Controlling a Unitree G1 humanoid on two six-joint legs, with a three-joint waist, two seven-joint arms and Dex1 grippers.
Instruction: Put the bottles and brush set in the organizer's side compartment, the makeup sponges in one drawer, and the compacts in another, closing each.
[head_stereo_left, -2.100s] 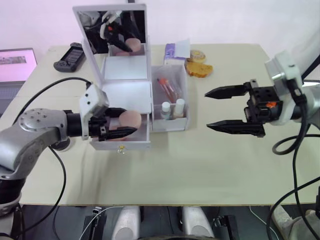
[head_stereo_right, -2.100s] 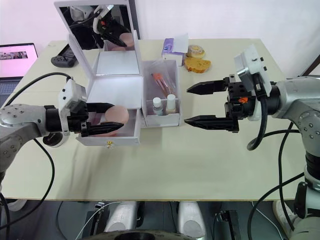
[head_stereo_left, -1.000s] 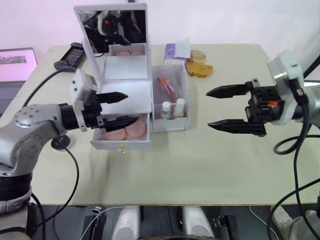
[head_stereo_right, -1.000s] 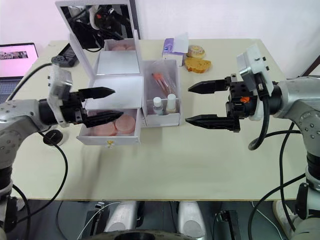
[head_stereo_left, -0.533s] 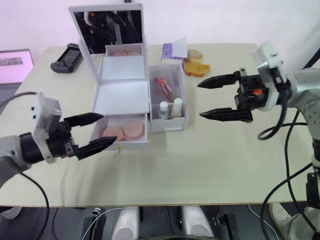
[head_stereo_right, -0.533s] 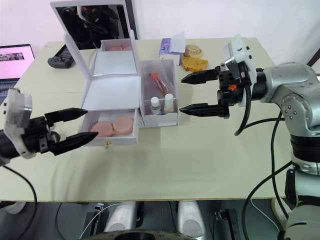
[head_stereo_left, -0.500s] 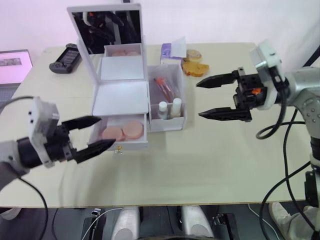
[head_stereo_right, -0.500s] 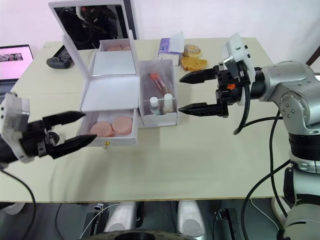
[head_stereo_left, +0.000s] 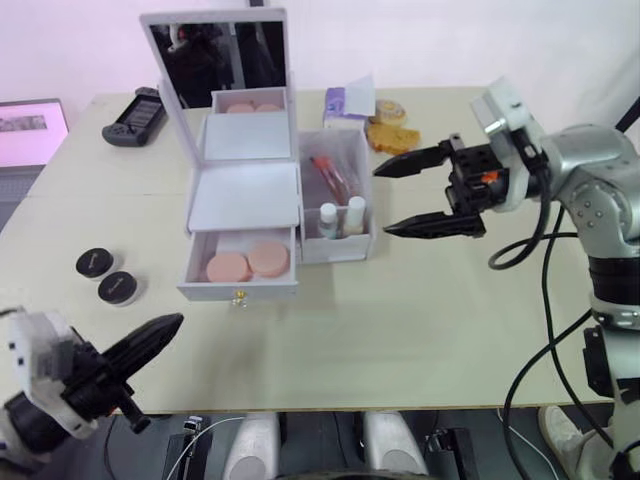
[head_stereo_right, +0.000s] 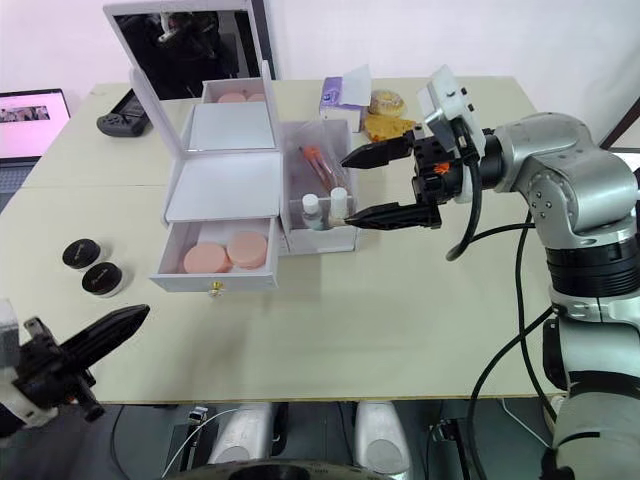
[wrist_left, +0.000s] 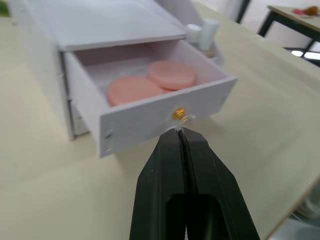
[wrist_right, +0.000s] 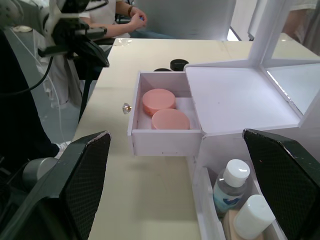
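Now the left gripper (head_stereo_left: 150, 338) is hanging low at the near left table edge, pulled back from the open drawer (head_stereo_left: 240, 273), its fingers pressed together. The right gripper (head_stereo_left: 408, 197) is hovering spread wide just right of the side compartment (head_stereo_left: 338, 190), shifted closer to it. Two pink makeup sponges (head_stereo_left: 249, 263) are lying in the drawer; two black compacts (head_stereo_left: 105, 275) are sitting left of the organizer (head_stereo_left: 245, 185), bottles (head_stereo_left: 343, 217) standing in the compartment.

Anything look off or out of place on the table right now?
Nothing spilled or damaged. The drawer stands open with two sponges inside, and two compacts sit loose on the table left of the organizer. Bottles stand upright in the side compartment.
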